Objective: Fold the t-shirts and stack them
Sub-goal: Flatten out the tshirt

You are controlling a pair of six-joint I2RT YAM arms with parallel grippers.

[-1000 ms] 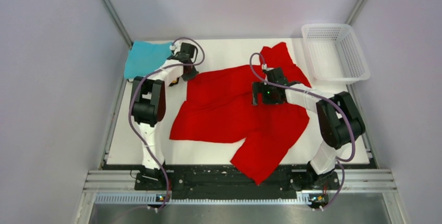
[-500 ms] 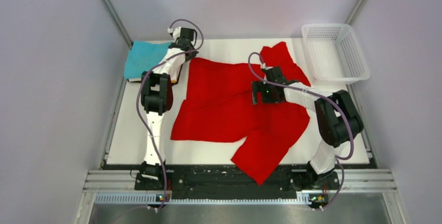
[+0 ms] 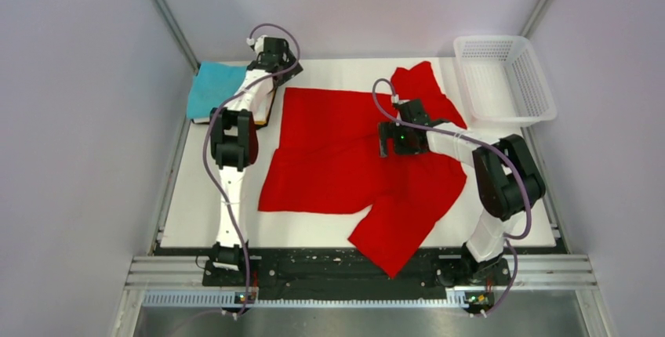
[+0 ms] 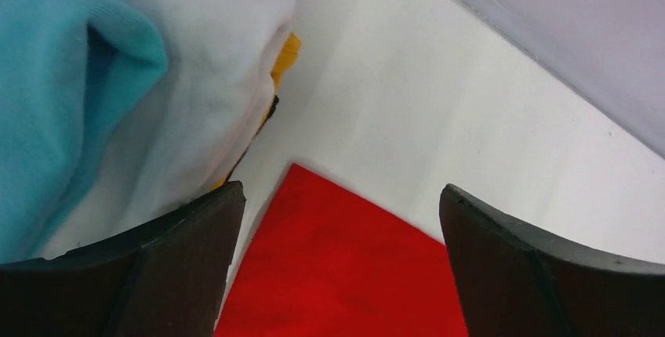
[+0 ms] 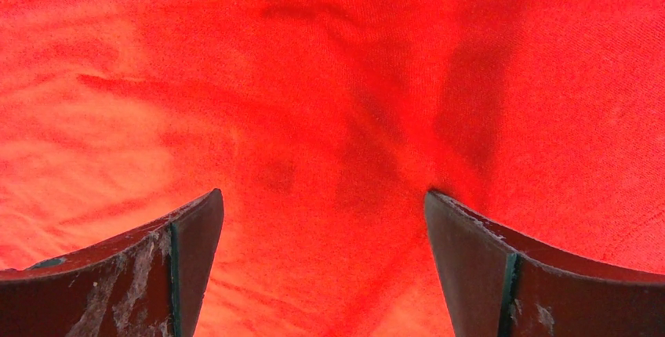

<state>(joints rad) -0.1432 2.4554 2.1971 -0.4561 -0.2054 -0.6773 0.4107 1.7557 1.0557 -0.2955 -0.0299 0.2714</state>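
The red t-shirt (image 3: 345,157) lies spread over the white table (image 3: 188,211), one sleeve hanging over the front edge. Its back left corner (image 4: 337,274) lies flat just below my left gripper (image 4: 341,196), which hangs open above it with nothing held, at the table's back left (image 3: 276,67). Beside it sits the folded stack: teal (image 4: 55,78) on top, then white (image 4: 212,63), with a yellow-orange edge (image 4: 286,51) under that. My right gripper (image 5: 323,196) stands open low over the shirt's middle (image 3: 388,139), only red cloth beneath it.
A white mesh basket (image 3: 502,78) stands at the back right corner, next to the shirt's far sleeve (image 3: 419,86). The grey enclosure wall (image 4: 565,31) runs close behind the left gripper. The arm bases sit on the black rail at the near edge.
The left gripper carried the shirt's left edge toward the back, flattening that side out, then opened and let go of the corner. The right arm stayed put.
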